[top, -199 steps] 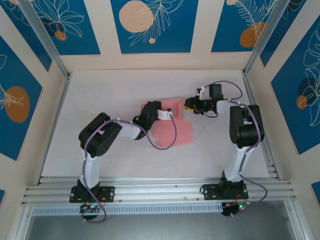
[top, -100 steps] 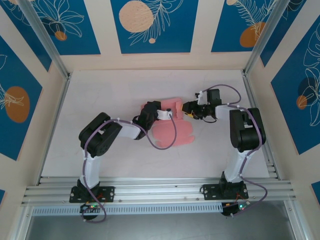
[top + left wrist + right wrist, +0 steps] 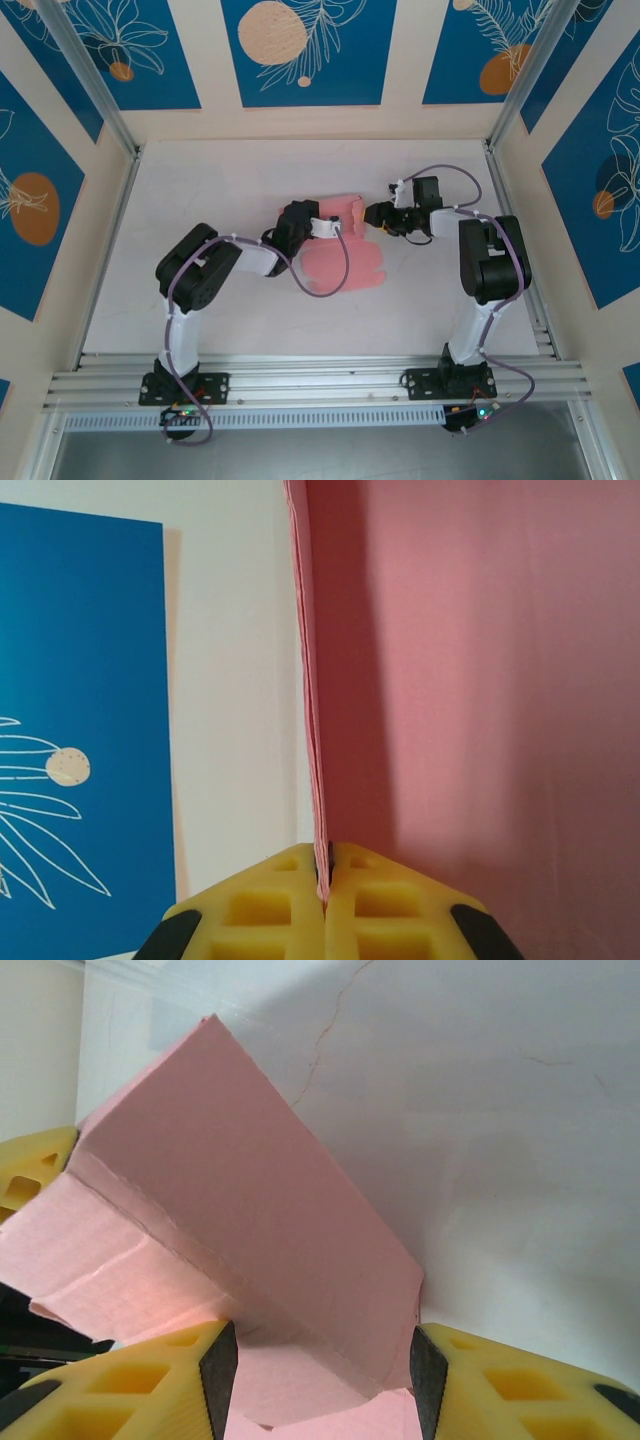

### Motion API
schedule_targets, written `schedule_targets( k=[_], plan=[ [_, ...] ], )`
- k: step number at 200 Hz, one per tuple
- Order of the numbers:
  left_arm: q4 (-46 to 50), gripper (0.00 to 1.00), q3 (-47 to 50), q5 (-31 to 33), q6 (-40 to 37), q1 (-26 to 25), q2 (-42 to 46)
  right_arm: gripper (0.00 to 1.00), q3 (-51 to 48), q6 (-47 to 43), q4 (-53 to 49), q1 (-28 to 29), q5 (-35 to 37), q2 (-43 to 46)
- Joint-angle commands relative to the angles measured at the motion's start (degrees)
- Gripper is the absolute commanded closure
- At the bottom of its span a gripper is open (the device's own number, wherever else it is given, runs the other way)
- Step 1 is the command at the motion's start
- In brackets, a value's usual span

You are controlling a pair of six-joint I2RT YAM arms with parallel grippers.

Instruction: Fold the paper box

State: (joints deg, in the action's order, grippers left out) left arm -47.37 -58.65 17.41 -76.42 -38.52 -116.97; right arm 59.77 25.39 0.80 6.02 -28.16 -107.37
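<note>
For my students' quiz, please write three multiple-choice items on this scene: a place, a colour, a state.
1. Where on the table is the paper box? A middle; B far left corner; C near edge.
2. Its colour? A blue; B pink; C white.
3. The left end effector is: A wide open; B shut on the box; C holding a cable.
Answers: A, top view shows it central; B, the card is pink; B, its edge sits pinched in the left wrist view.
</note>
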Motion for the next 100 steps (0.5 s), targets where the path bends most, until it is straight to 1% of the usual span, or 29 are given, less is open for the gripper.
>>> schedule_targets(
  k=[1, 24, 74, 100],
  plan=[
    [-7.63, 1.0, 0.11, 0.63, -4.64, -0.06, -2.09, 0.49, 0.53, -3.03, -0.8, 0.39, 1.47, 1.69],
    [-12.92, 1.0, -0.06, 1.01, -8.65, -0.4, -3.61, 0.49, -0.04, -3.48, -0.55, 0.45, 1.44, 2.17],
    [-16.5, 1.0, 0.08, 0.18, -13.9, -0.79, -5.46, 0.47, -3.21, -3.94, 3.39, 0.57, 2.88, 3.7],
    [-17.87, 1.0, 0.51, -0.65, -17.01, -0.84, -6.31, 0.47, -3.22, -3.85, 3.83, 0.61, 3.61, 3.92]
  ],
)
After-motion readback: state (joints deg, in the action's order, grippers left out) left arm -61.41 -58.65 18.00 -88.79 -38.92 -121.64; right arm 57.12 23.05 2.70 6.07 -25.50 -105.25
